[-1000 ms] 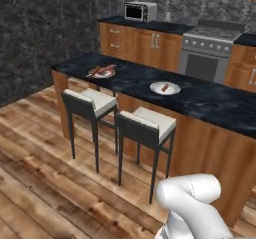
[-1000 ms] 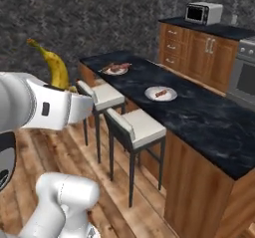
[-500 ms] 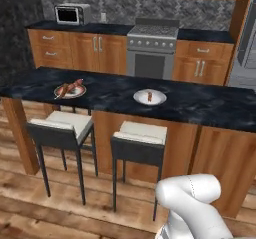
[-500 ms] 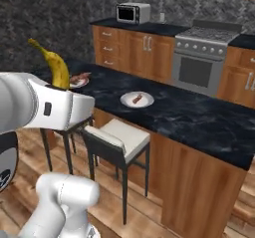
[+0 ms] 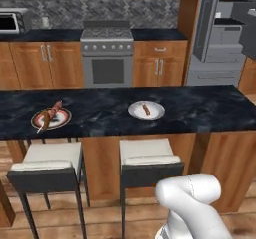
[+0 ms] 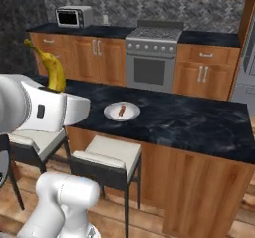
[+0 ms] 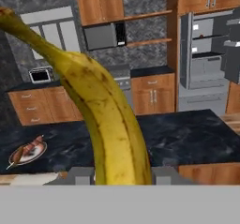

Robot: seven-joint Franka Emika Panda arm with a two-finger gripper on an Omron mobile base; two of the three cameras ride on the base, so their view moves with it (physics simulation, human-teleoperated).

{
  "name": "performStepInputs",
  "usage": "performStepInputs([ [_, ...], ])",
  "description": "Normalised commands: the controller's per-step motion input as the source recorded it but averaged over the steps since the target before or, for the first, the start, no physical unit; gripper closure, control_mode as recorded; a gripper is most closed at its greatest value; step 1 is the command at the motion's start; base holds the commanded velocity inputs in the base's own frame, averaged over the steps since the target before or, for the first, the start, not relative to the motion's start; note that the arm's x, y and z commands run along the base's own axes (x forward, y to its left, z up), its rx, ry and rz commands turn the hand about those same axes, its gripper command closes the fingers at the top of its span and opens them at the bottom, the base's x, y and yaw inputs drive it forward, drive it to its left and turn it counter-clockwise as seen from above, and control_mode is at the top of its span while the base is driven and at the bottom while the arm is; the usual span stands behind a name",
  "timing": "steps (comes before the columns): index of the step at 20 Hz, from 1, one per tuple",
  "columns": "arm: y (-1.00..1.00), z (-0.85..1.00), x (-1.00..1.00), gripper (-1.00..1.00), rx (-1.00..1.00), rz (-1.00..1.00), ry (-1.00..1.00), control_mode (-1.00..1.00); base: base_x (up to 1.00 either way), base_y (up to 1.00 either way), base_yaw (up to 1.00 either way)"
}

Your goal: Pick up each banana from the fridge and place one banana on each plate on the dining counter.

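Sticking up from end effector point(image 7: 122, 177): banana point(image 7: 105, 120), clamped btwn fingers.

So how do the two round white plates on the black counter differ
The left plate with a dark reddish ring carries a long skewered sausage reaching past its rim; the plain white plate farther right holds one small brown piece inside it. Both lie flat on the black marble-look counter, without bananas.
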Motion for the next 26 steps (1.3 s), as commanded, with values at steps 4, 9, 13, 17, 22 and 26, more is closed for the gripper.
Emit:
performStepInputs([
  [4,0.00,0.00,0.00,1.00,0.00,0.00,0.00,1.00,0.99,0.22,-0.25],
  [9,0.00,0.00,0.00,1.00,0.00,0.00,0.00,1.00,1.00,0.00,-0.01],
  [13,0.01,0.00,0.50,1.00,0.00,0.00,0.15,-1.00,0.50,0.00,0.00],
  [17,0.23,-0.28,1.00,1.00,-0.04,0.12,0.48,-1.00,0.00,0.00,0.00],
  [22,0.13,-0.55,0.89,1.00,-0.11,0.39,0.41,-1.00,0.00,0.00,0.00],
  [26,0.02,-0.75,0.69,1.00,-0.10,0.47,0.23,-1.00,0.00,0.00,0.00],
])
